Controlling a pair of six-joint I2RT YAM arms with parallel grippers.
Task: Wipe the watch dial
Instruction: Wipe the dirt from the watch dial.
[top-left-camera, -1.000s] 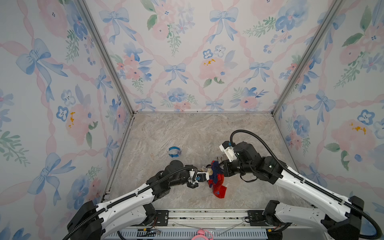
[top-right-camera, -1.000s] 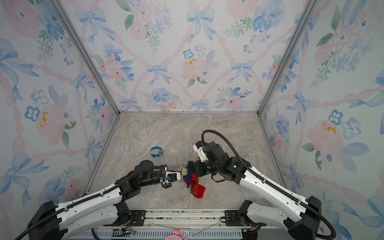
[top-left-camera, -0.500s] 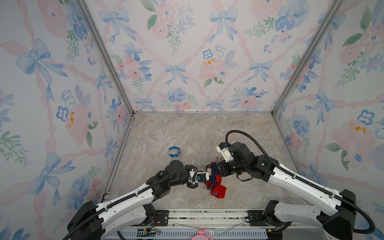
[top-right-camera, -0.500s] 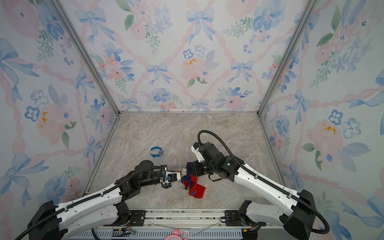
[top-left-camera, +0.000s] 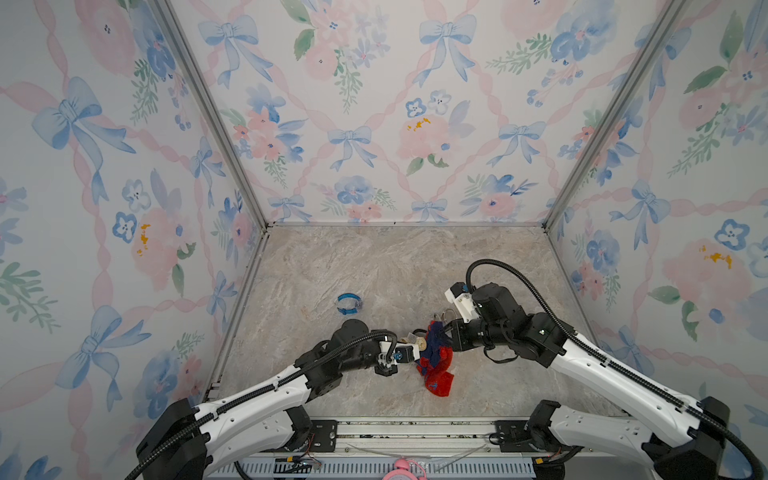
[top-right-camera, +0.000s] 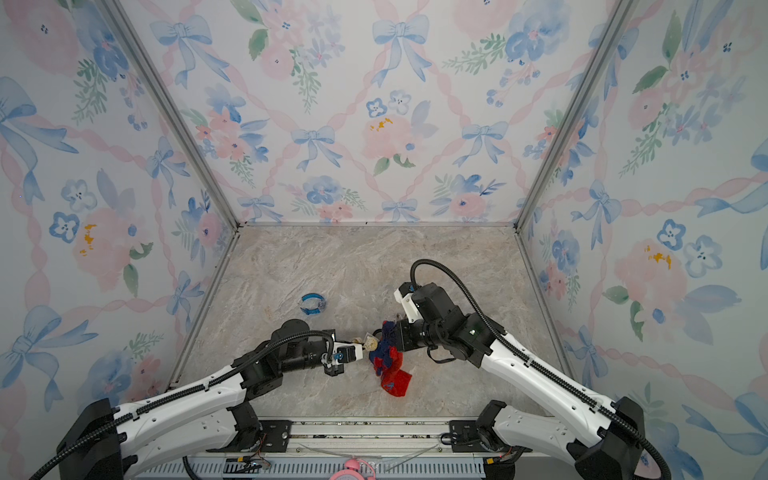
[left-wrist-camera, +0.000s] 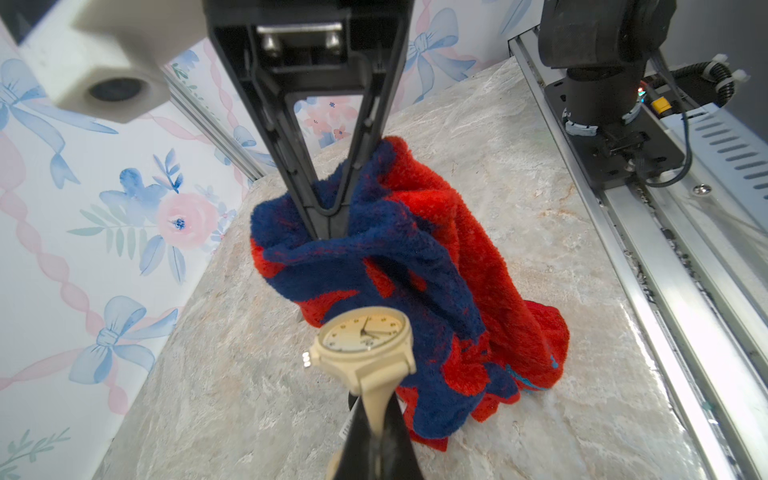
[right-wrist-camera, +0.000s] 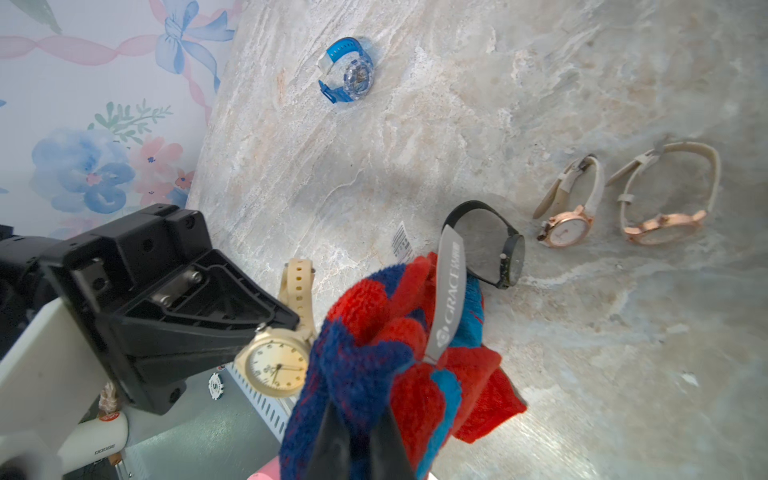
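Note:
My left gripper (left-wrist-camera: 376, 419) is shut on the strap of a cream watch (left-wrist-camera: 365, 330) and holds it above the table, near the front edge. The round dial (right-wrist-camera: 276, 365) is uncovered. My right gripper (right-wrist-camera: 357, 415) is shut on a bunched red and blue towel (right-wrist-camera: 374, 353). The towel's lower end trails onto the table (top-left-camera: 436, 384). The towel (left-wrist-camera: 415, 257) hangs right against the far side of the watch, and I cannot tell if it touches the dial's rim. Both top views show the two grippers meeting tip to tip, left (top-left-camera: 415, 349) and right (top-right-camera: 392, 334).
A blue watch (top-left-camera: 348, 303) lies further back on the marble table (top-left-camera: 395, 266). A black watch (right-wrist-camera: 498, 249) and two rose-gold watches (right-wrist-camera: 569, 208) (right-wrist-camera: 665, 208) lie beside the towel. A metal rail (top-left-camera: 415, 428) runs along the front edge. Floral walls close in three sides.
The right gripper with the towel shifted a little left toward the watch, then slightly back right. The left arm and the watch have stayed put.

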